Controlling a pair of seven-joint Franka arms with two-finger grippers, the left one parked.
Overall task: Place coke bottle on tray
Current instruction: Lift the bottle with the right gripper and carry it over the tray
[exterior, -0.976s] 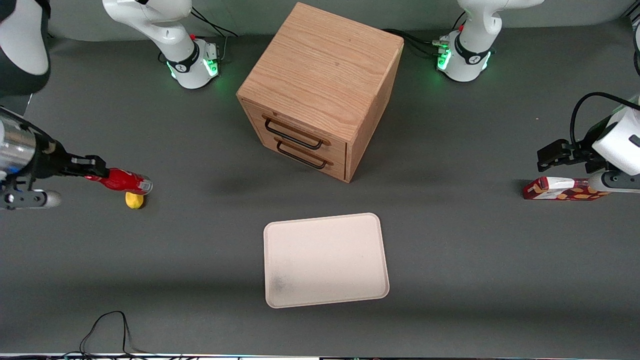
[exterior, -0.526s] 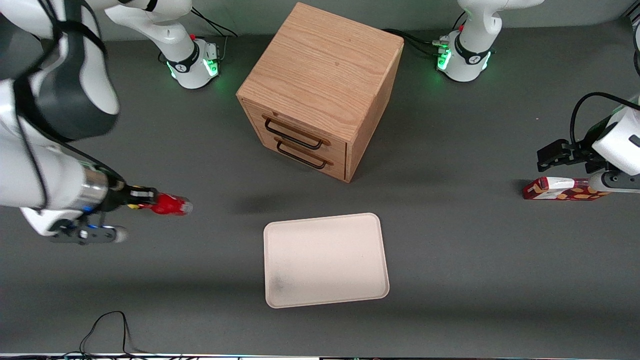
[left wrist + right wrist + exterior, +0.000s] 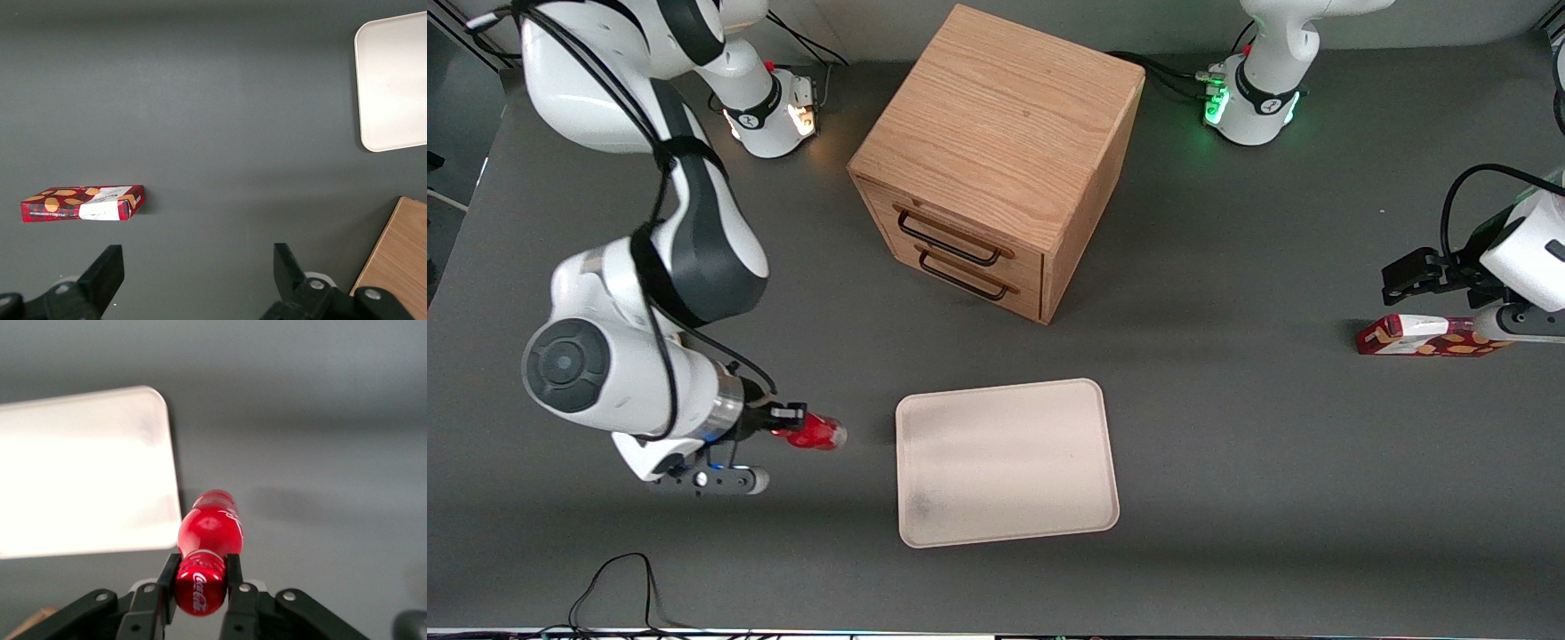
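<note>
Gripper (image 3: 790, 425) jaws clamped on coke bottle (image 3: 815, 434), held above desk (image 3: 1227, 444) just beside bare tray (image 3: 1005, 462).

At the lower left of the front frame, the right arm bends down and holds its gripper (image 3: 793, 425) level, fingers (image 3: 167, 577) clamped on the coke bottle.

Glossy red coke bottle (image 3: 208, 550); matt cream tray (image 3: 1005, 460).
</note>
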